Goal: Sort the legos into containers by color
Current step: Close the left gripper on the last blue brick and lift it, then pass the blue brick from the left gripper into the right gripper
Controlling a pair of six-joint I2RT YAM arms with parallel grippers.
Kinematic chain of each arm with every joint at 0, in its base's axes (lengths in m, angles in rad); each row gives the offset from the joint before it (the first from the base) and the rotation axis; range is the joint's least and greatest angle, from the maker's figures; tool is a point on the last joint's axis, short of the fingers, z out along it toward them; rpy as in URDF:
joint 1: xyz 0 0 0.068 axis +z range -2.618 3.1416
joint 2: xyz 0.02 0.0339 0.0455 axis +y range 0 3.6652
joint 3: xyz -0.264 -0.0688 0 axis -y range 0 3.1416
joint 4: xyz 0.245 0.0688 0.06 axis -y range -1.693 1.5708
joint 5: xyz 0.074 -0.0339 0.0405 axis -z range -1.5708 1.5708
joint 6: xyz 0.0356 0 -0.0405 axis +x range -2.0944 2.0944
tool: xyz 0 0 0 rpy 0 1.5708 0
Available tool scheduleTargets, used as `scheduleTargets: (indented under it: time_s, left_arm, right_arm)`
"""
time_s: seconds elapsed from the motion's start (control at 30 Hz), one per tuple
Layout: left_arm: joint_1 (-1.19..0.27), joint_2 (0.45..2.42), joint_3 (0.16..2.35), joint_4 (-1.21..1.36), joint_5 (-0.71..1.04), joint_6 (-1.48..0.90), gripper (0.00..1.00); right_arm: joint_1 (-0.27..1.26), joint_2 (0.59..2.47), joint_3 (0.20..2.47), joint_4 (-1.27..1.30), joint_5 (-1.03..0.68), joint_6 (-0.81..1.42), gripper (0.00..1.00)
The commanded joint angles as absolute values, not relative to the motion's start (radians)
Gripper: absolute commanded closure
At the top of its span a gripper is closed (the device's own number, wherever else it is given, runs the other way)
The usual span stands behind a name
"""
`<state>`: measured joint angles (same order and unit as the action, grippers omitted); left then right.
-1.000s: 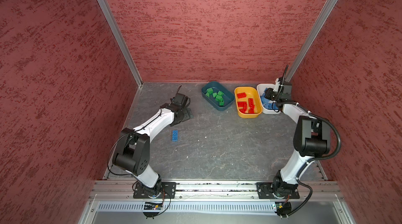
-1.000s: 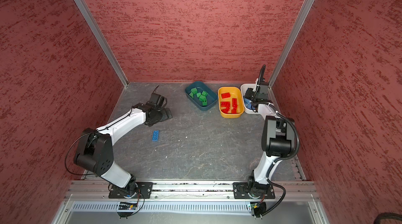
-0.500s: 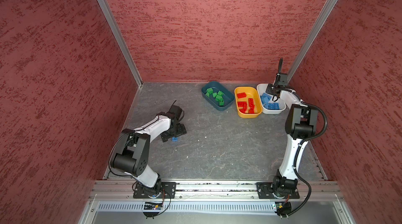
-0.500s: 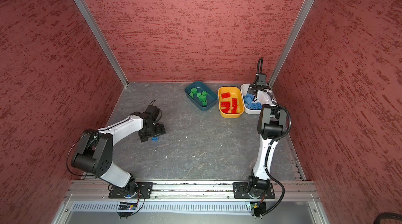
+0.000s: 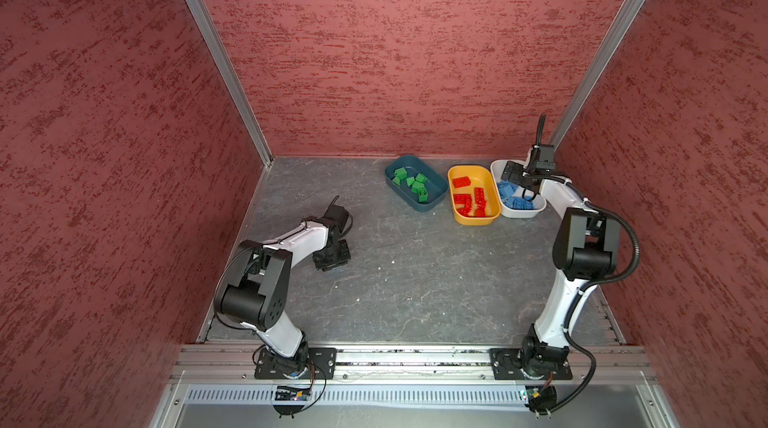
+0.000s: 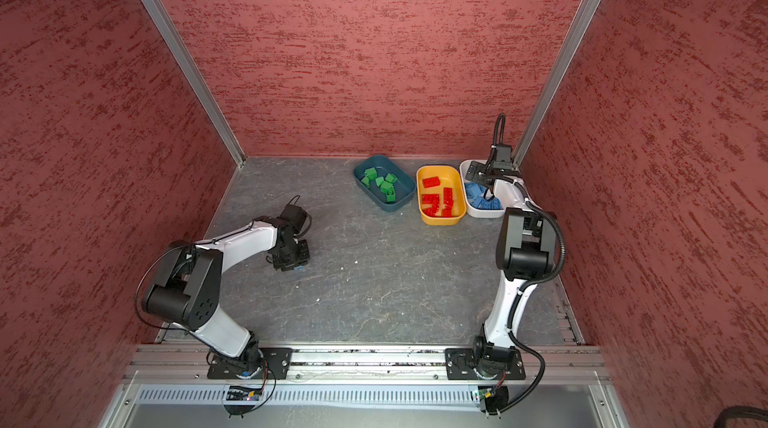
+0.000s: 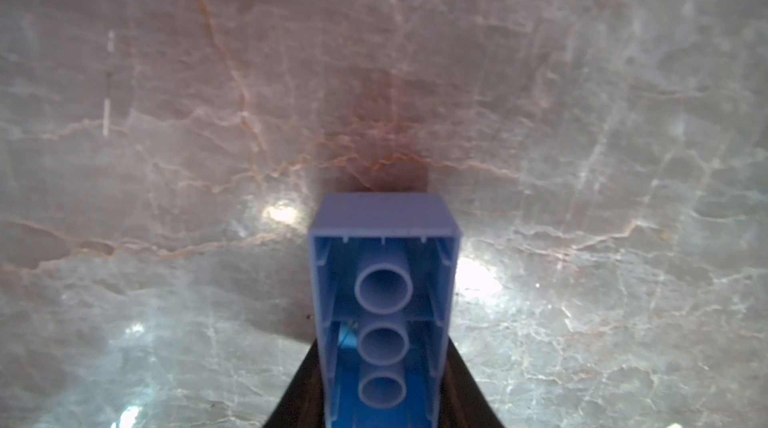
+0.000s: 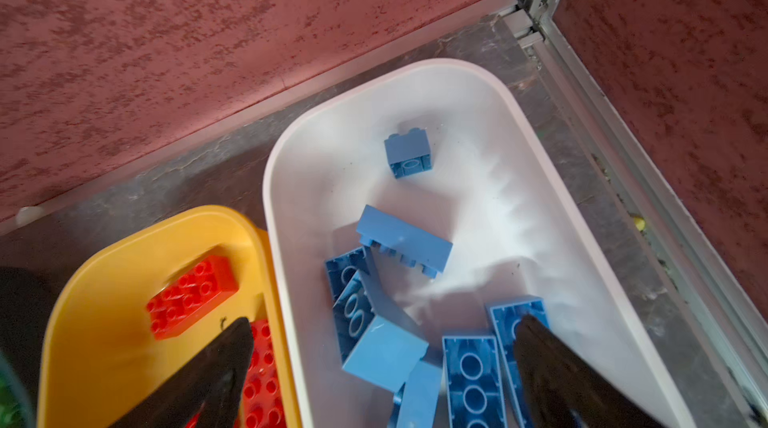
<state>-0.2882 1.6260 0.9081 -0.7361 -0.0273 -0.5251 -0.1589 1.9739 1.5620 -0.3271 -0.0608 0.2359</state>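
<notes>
- Nearest, at about 9 o'clock on the grey, veined, stone-look worktop [image 5: 415,288], the left jaws pinch an oblong light blue brick [image 7: 384,301] by its long sides. Its hollow underside, with three round tubes, faces the wrist camera. Whether it is clear of the surface cannot be told.
- No other loose brick shows on the worktop, so this looks like the last one to sort — it belongs in the white tub [image 5: 520,213].
- Farther off, at 1 o'clock, three smooth, round-cornered plastic tubs sit side by side: the teal tub [image 5: 426,208] holds green bricks [image 5: 417,185], the orange-yellow tub [image 5: 476,220] holds red bricks [image 5: 460,181], and the white one holds blue bricks [image 8: 405,241].
- The right jaws hang spread wide over the white tub — holding nothing.
</notes>
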Motion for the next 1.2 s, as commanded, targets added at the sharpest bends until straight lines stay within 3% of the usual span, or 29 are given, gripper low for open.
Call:
scheduleTargets:
  time_s: [0.0, 0.23, 0.6, 0.83, 0.97, 1.17]
  left_arm:
    - [-0.330, 1.585, 0.895, -0.647, 0.001, -0.480, 0.73]
    - [-0.452, 1.582, 0.984, -0.512, 0.055, -0.334, 1.00]
    - [-0.588, 1.691, 1.141, -0.242, 0.196, -0.098, 1.00]
    - [-0.633, 1.725, 1.203, -0.187, 0.258, 0.051, 1.00]
    - [-0.663, 1.726, 1.216, -0.166, 0.224, 0.090, 1.00]
    - [-0.667, 1.732, 1.231, -0.140, 0.212, 0.083, 1.00]
  right_arm:
    - [-0.137, 1.895, 1.515, -0.275, -0.163, 0.273, 0.01]
    - [-0.055, 1.792, 1.372, -0.255, -0.371, 0.352, 0.01]
    - [0.132, 1.662, 1.135, -0.017, -0.696, 0.495, 0.01]
    - [0.239, 1.643, 1.089, 0.115, -0.757, 0.560, 0.04]
    - [0.269, 1.655, 1.065, 0.195, -0.795, 0.579, 0.10]
    - [0.287, 1.656, 1.042, 0.231, -0.832, 0.588, 0.31]
